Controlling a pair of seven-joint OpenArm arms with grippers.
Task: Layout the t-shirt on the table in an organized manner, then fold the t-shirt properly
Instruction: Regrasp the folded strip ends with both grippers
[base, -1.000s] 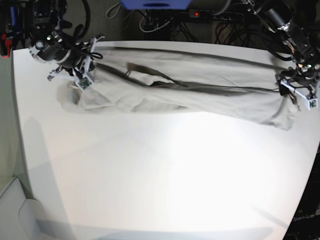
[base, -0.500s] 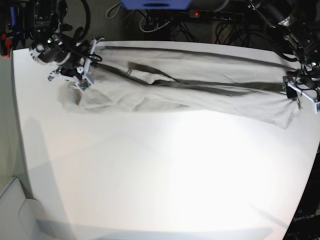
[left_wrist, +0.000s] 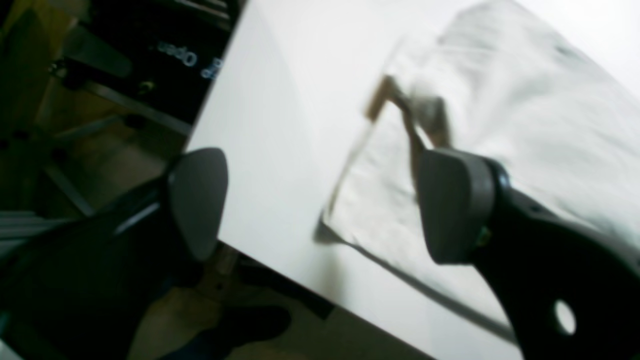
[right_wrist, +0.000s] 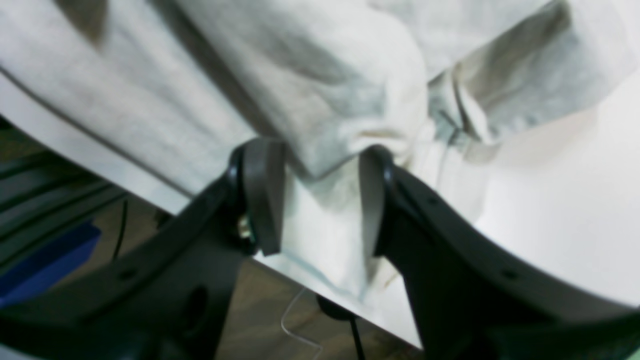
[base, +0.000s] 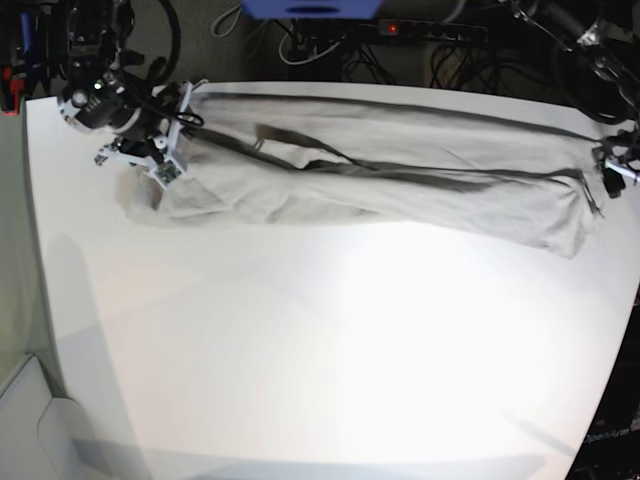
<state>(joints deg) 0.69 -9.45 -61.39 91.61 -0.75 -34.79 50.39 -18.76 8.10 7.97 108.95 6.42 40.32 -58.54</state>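
- In the base view the right gripper (base: 168, 150) sits at the far left corner of the table (base: 320, 380), over the left end of the t-shirt (base: 380, 175).
- The right wrist view shows the right gripper (right_wrist: 320, 200) with its jaws partly apart; a bunched fold of the t-shirt (right_wrist: 320, 90) lies between them, cloth touching the inner faces, near the table (right_wrist: 565, 210) edge. Whether the cloth is pinched or only lying in the gap I cannot tell.
- The t-shirt lies stretched as a long, narrow band along the far side of the table, its long axis running left to right across the base view, tilting slightly nearer toward the right end. Long creases run along that same axis.
- The left end is rumpled; the right end reaches close to the table's right edge.
- The left gripper (base: 617, 165) is at the right edge, just beside the shirt's end. In the left wrist view the left gripper (left_wrist: 320, 205) stands wide with nothing between its fingertips, above a corner of the t-shirt (left_wrist: 500, 130) and the table (left_wrist: 270, 150) edge.
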